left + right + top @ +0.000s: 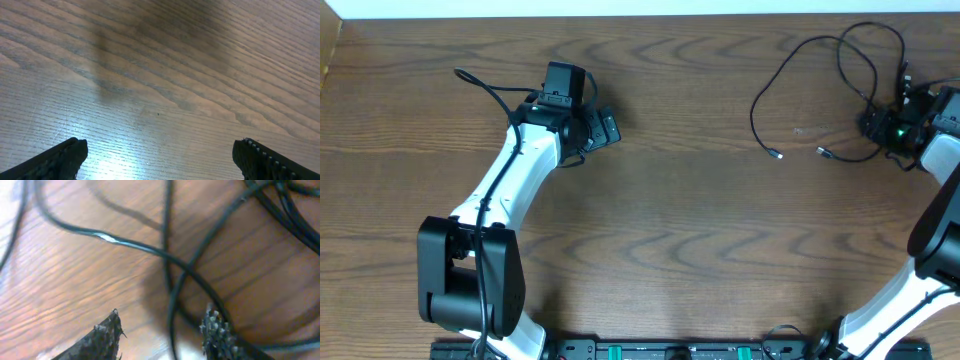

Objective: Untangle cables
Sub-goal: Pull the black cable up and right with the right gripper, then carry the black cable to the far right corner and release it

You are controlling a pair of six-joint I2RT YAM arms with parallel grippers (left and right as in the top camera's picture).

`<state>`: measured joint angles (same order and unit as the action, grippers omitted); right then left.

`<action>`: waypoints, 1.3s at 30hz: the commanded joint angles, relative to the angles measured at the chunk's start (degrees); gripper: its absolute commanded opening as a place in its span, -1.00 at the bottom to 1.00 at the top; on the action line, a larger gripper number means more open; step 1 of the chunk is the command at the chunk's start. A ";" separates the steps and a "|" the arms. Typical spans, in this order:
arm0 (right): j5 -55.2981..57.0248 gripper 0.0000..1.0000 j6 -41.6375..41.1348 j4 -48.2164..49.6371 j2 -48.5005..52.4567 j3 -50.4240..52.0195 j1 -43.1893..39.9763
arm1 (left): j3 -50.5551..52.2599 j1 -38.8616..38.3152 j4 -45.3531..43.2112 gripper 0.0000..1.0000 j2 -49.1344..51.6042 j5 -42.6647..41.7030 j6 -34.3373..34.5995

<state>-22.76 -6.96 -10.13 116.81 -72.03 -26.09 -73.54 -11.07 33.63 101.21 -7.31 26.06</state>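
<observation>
Black cables (pixel 754 108) lay looped at the table's (pixel 670 200) two o'clock, your right gripper's (pixel 162 332) jaws parted astride one strand, not pinching it; your left gripper (pixel 160 155), jaws spread wide, hovered at eleven o'clock.

The cables (pixel 817 40) lie looped at the table's (pixel 670 200) far right.
</observation>
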 commanded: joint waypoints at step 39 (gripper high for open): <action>11.43 0.98 4.96 -8.35 4.15 0.17 40.33 | 0.20 0.13 0.22 0.96 0.76 0.74 -0.52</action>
<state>-15.20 1.06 -17.28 116.86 -72.71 14.59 -73.52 -11.07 33.65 101.21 -7.33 26.06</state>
